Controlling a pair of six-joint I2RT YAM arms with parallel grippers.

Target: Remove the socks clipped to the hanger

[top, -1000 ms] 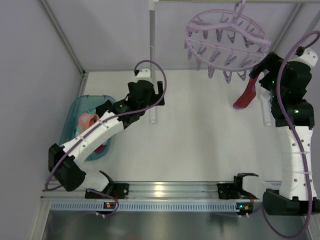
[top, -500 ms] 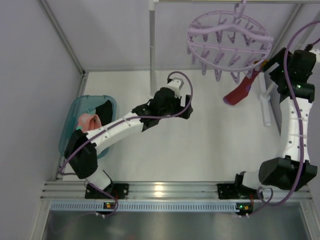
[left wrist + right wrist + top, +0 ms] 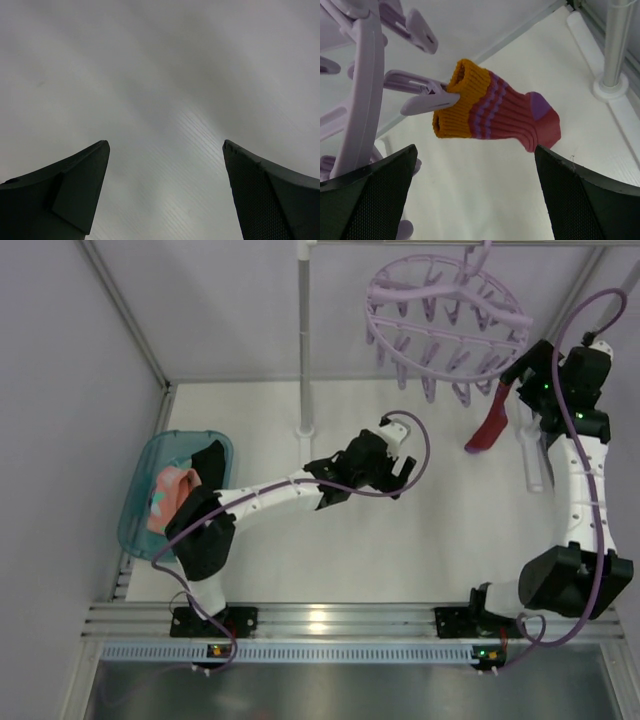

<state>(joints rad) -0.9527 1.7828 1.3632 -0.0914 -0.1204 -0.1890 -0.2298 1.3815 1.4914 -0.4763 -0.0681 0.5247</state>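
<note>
The lilac ring hanger (image 3: pixel 445 320) hangs at the back right with many dangling pegs. One sock (image 3: pixel 490 425) hangs from it, red with an orange cuff and purple stripes. In the right wrist view a lilac peg (image 3: pixel 422 97) grips the cuff of this sock (image 3: pixel 495 110), beside the hanger's ring (image 3: pixel 365 85). My right gripper (image 3: pixel 475 150) is open just beside the sock, not touching it; from above, the right gripper (image 3: pixel 517 388) is beside the sock's top. My left gripper (image 3: pixel 403 476) is open and empty over mid-table; in its own view the left gripper (image 3: pixel 165 145) faces only blurred grey.
A teal tub (image 3: pixel 140 502) at the left holds a pink sock (image 3: pixel 170 490) and a black one (image 3: pixel 207 460). A white pole (image 3: pixel 304 340) rises at the back centre; another pole base (image 3: pixel 610 82) stands right of the hanging sock. Walls enclose the left and back.
My left arm has swung from the tub rightward to mid-table, gripper still open. My right gripper has shifted near the hanger's edge, and the hanger and red sock have swayed.
</note>
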